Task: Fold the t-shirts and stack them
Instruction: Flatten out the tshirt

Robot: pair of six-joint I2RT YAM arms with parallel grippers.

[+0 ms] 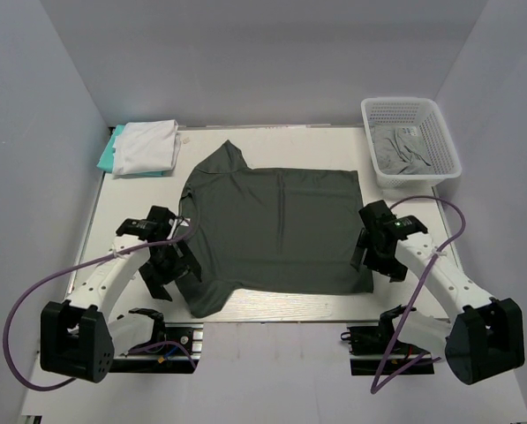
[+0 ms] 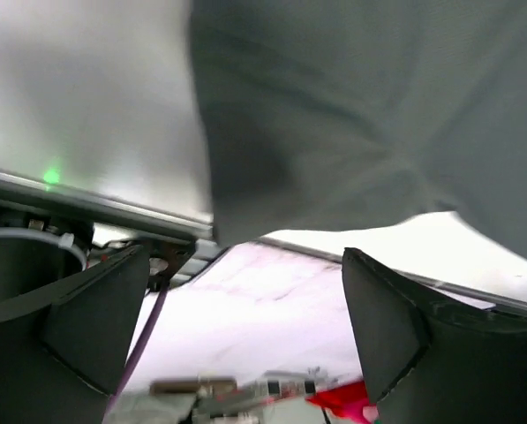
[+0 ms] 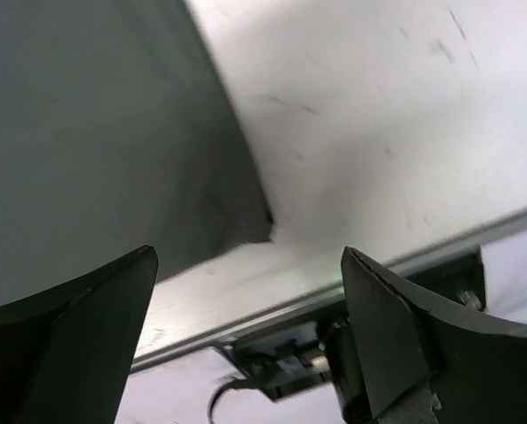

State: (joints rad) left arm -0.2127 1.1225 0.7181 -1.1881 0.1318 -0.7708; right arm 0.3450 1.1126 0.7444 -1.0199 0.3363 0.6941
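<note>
Two shirts look finished: a folded white t-shirt (image 1: 150,144) lies on a folded teal t-shirt (image 1: 107,159) at the far-left corner of the white counter (image 1: 131,199).

One dark charcoal-grey t-shirt (image 1: 276,230) is spread flat mid-counter and not yet folded. Its neck end is to the left, with one sleeve pointing far and one near, and its straight hem is on the right.

One lighter grey t-shirt (image 1: 402,152) sits crumpled in the white plastic lattice basket (image 1: 447,146) at far right.

Judged about half done: two shirts left to fold and stack.

- Left tool (image 1: 176,269): fingers spread, nothing between them, just beside the near-left sleeve.
- Right tool (image 1: 380,256): fingers spread, empty, at the near-right hem corner.
- Charcoal cloth: matte and soft, with shallow creases and limp edges.
- Counter: smooth and hard, faintly scuffed, with a metal rail (image 3: 351,283) along its near edge.
- Basket: rigid, with open mesh walls.
</note>
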